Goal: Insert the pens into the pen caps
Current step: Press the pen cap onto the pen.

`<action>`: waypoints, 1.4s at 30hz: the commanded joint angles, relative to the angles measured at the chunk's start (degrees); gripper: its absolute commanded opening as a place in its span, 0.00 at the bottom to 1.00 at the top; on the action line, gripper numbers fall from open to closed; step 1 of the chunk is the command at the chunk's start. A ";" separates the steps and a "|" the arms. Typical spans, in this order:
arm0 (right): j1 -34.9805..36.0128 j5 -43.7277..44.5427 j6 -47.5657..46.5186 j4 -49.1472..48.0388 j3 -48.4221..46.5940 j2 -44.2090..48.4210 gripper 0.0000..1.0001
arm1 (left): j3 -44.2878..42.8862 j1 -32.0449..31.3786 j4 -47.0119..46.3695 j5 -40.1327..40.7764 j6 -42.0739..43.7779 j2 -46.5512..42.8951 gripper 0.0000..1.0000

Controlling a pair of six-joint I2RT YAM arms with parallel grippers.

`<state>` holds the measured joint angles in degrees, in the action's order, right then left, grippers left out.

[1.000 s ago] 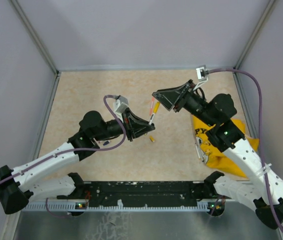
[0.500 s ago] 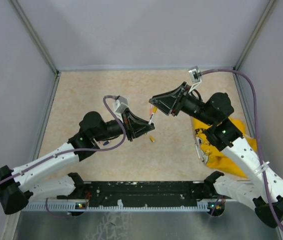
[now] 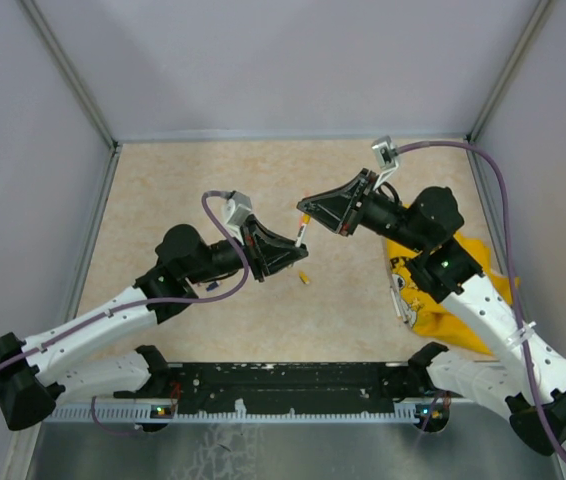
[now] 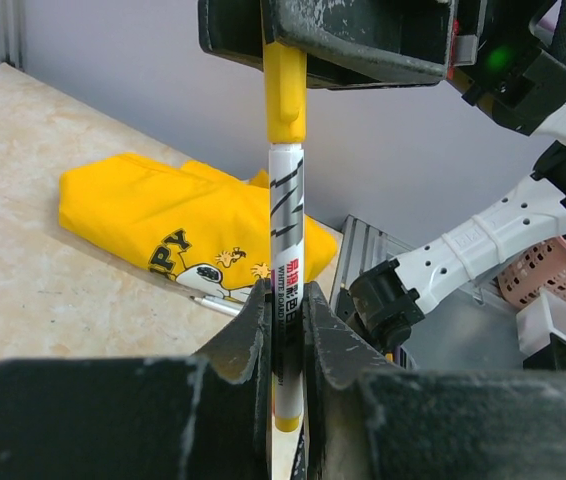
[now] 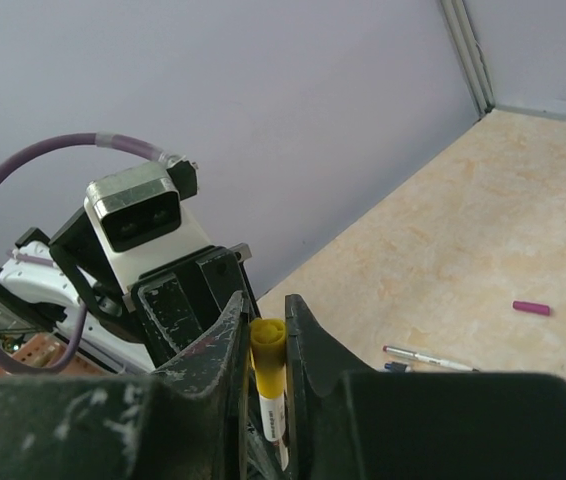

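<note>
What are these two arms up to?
They are capping a pen. The left tool holds a white pen off the table, and the right tool pinches a yellow cap sitting on the pen's far end. I cannot tell if it is pushed fully home. A spare pen and a purple cap lie on the table, along with a yellow cloth.

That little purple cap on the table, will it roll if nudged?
Probably. The purple cap looks like a short round tube lying on its side, so it likely rolls. It is tiny, so probably light enough to skid across the smooth table.
</note>
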<state>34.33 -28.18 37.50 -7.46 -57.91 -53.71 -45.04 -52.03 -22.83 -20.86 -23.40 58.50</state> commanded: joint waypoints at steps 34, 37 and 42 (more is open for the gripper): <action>11.99 2.15 -4.60 3.55 22.21 5.82 0.00 | -11.63 -0.58 -15.34 3.22 2.92 2.60 0.00; 11.99 4.05 -4.65 4.01 24.10 7.79 0.00 | -12.82 -0.55 -13.76 3.63 3.53 3.20 0.00; 11.96 10.61 -7.42 6.84 21.27 11.19 0.00 | -14.13 -0.57 -11.03 4.08 4.47 5.20 0.00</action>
<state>42.30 -12.01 32.14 -20.05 -38.65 -42.50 -49.74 -53.89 -14.13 -23.75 -20.23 64.75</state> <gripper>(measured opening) 0.118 0.151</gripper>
